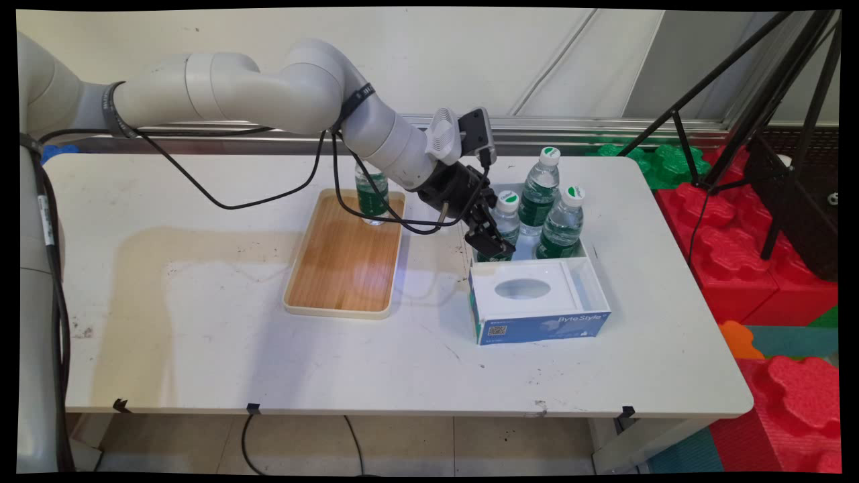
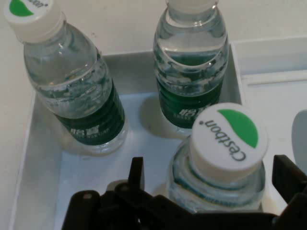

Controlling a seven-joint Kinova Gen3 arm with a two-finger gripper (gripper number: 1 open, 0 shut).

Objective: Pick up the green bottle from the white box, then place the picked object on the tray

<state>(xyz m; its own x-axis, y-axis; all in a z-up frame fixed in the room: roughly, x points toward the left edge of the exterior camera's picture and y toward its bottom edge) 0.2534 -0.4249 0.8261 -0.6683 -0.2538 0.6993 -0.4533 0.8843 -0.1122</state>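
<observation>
three clear green-labelled bottles in box | gripper spread around nearest bottle

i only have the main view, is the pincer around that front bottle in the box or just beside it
observer: around it. In the hand view the pincer is open, with one finger on each side of the front bottle, below its cap.
operator: centred
observer: no, the bottle sits nearer the right-hand finger in that view.
operator: other bottles in the way
observer: no, the left bottle and far bottle stand beyond the fingertips.
</observation>
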